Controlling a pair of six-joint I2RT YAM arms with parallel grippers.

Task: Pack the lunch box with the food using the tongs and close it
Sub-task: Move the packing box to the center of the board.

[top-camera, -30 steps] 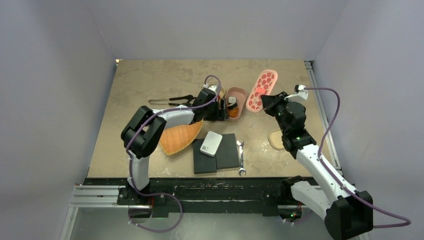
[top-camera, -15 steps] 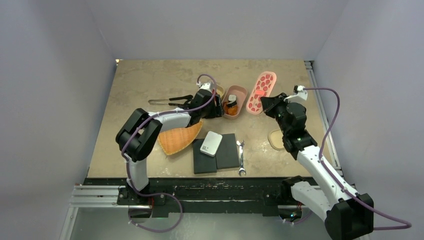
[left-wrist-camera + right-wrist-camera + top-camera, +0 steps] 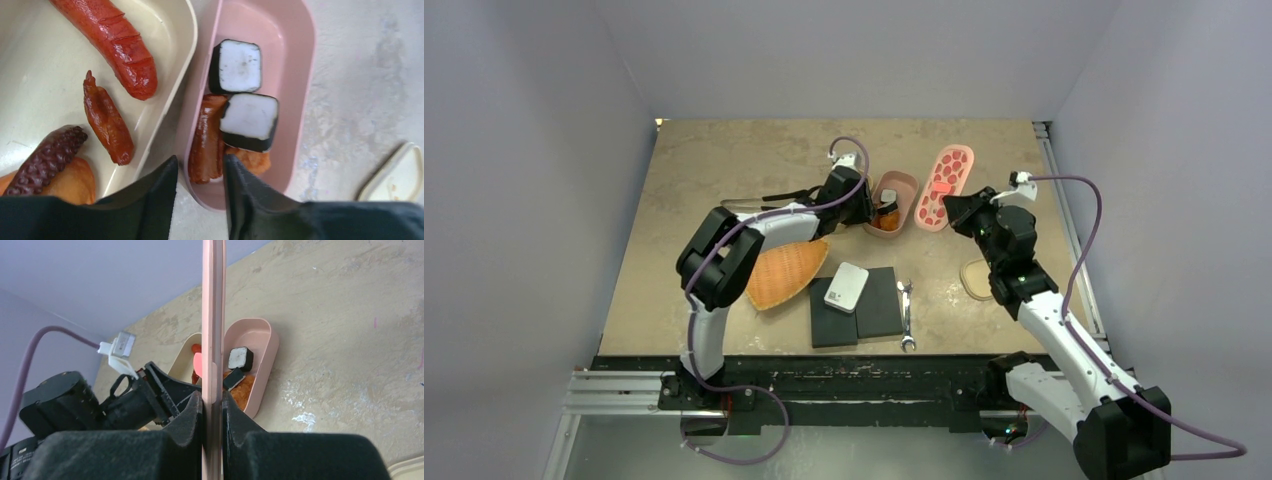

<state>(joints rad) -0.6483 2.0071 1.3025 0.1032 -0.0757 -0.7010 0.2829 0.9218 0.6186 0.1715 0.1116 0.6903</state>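
Note:
The pink lunch box [image 3: 904,186] stands mid-table and holds two black-and-white pieces [image 3: 235,65], a brown piece [image 3: 207,140] and an orange one [image 3: 252,160]. My left gripper [image 3: 200,172] is open, its jaws straddling the box's near left rim, one finger inside and one outside, with gaps on both sides. More food, including a red sausage [image 3: 112,40], lies in a cream tray [image 3: 175,30] beside the box. My right gripper [image 3: 212,410] is shut on the pink lid [image 3: 946,186], held on edge just right of the box. The tongs [image 3: 764,201] lie on the table left of my left gripper.
A woven orange basket [image 3: 786,275], two black blocks [image 3: 879,305] with a white device [image 3: 846,288] on them, and a silver wrench [image 3: 906,315] sit near the front. A cream lid [image 3: 976,278] lies under my right arm.
My left gripper has moved a little farther back along the box's left side and its jaws have narrowed around the rim. The right arm and lid have barely shifted.

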